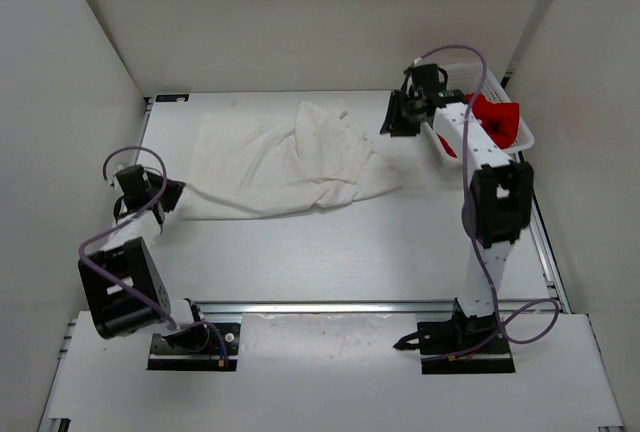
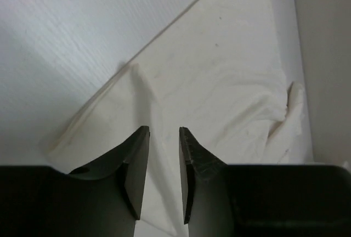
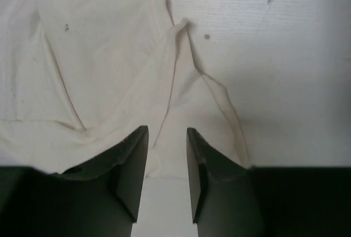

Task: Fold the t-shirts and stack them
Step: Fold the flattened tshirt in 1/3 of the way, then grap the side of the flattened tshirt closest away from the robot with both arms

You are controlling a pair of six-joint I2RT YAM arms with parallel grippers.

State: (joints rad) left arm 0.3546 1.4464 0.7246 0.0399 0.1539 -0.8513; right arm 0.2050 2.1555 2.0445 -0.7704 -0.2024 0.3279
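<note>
- White t-shirt (image 1: 270, 167) lay rumpled mid-table, not yet folded.
- My left gripper (image 2: 163, 130) sat at its near-left corner, jaws parted, holding nothing.
- My right gripper (image 3: 167, 130) hovered over its far-right edge, likewise parted and empty.
- I judged spreading was in hand; next, pinch both corners and pull taut.
- Red t-shirt (image 1: 495, 117) sat in the basket (image 1: 527, 140).

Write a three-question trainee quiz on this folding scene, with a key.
1. True or false: the red t-shirt lies in the basket.
2. Which colour of t-shirt lies spread on the table? A green; B white; C red.
3. Complete: the jaws of the left end effector and the right end effector both stand ____.

Key: 1 true. 2 B, the white t-shirt. 3 open.
</note>
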